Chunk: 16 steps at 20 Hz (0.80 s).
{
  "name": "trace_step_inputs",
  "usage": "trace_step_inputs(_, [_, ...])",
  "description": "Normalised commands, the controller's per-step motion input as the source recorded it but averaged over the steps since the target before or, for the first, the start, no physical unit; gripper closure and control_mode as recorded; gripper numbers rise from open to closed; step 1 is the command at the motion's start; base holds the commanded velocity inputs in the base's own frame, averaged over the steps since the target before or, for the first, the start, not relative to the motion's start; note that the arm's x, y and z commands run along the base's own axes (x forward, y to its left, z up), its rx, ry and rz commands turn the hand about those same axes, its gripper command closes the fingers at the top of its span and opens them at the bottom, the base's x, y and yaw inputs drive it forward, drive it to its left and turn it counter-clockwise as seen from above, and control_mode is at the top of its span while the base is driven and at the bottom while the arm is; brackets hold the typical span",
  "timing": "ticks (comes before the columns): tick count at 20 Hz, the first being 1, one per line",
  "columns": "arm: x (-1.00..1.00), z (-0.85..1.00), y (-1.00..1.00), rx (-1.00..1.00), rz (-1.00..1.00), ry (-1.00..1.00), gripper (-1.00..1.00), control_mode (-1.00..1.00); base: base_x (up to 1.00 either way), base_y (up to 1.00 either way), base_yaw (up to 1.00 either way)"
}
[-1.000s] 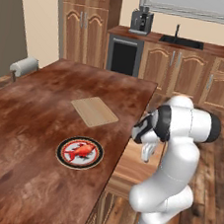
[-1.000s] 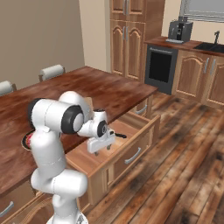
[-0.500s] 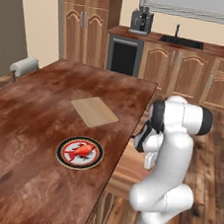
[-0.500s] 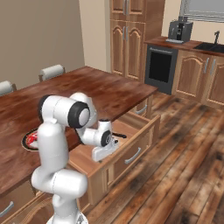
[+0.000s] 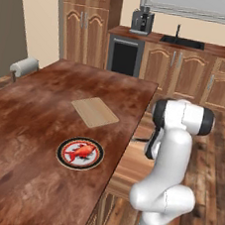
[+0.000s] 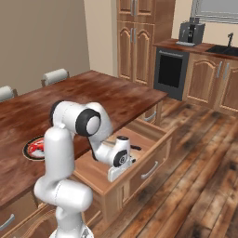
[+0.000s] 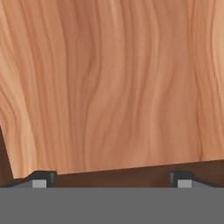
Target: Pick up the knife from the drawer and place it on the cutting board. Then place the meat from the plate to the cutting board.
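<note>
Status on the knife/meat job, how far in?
Done: drawer is open. In hand: gripper, open and empty, is down in the drawer; a dark bit beside the hand in the right base view is likely the knife. Left: knife onto the bare cutting board, then meat off the plate onto it.

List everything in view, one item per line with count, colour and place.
cutting board: one, pale tan, mid-table, bare
plate: one, black rim, red ring, near table edge
meat: one, red-orange, on the plate
table: one, dark reddish wood
drawer: one, light brown, pulled open below the table
knife: one, black handle showing in the drawer beside the hand
chairs: two, white, behind the table
coffee machine: one, dark, back counter
sink: one, black, back counter
hand: one, white, open, low over the drawer floor
</note>
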Motion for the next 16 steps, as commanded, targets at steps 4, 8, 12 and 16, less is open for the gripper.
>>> trace_step_inputs(4, [-0.47, -0.15, -0.49, 0.02, 0.00, 0.00, -1.00, -1.00, 0.00, 0.00, 0.00])
trace_step_inputs(8, [-0.47, -0.03, -0.42, 0.00, -0.01, 0.00, -1.00, -1.00, 0.00, 0.00, 0.00])
trace_step_inputs(12, [-0.25, 0.00, -0.35, 0.00, 0.00, -0.01, -1.00, -1.00, 0.00, 0.00, 0.00])
trace_step_inputs(16, [-0.03, 0.13, -0.26, 0.00, 0.00, -0.05, -1.00, -1.00, 0.00, 0.00, 0.00])
